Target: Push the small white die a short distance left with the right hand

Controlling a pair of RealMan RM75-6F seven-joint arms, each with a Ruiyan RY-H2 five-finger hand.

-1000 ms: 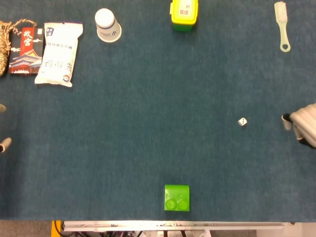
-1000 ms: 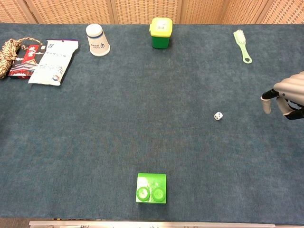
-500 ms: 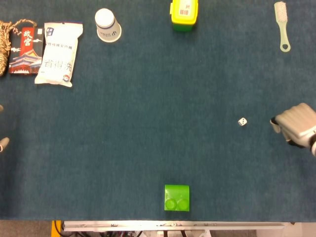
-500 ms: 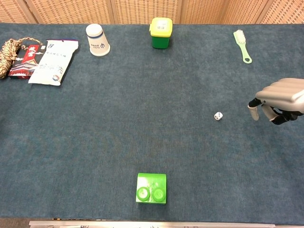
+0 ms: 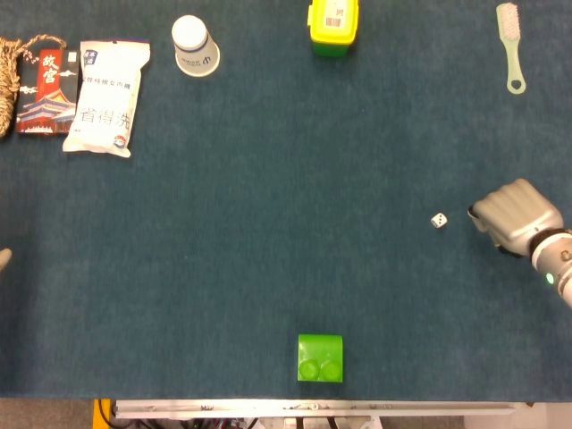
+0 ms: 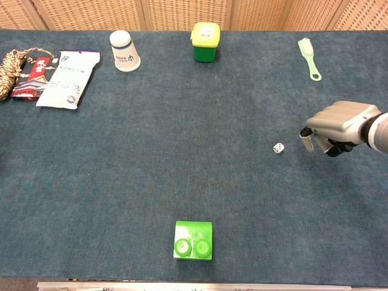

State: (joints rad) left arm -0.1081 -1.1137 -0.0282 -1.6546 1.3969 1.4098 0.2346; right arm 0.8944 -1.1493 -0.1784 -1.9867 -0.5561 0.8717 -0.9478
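Observation:
The small white die [image 5: 439,220] [image 6: 278,148] lies on the dark blue table cover, right of centre. My right hand [image 5: 511,214] [image 6: 333,124] hovers just to the right of it, a small gap apart, with its fingers curled downward and nothing held. The fingertips [image 6: 307,142] point at the cloth beside the die. Of my left hand [image 5: 4,258] only a sliver shows at the left edge of the head view, and its state is unreadable.
A green block [image 5: 320,357] sits near the front edge. Along the back stand a white cup [image 5: 194,45], a yellow-lidded green box [image 5: 333,25] and a brush [image 5: 511,46]. A white packet of disposable underwear, a red packet [image 5: 46,91] and a rope coil [image 5: 8,80] lie far left.
My right hand has moved left from the right edge to just beside the die. The die has stayed in place. The left hand has slipped further out of view.

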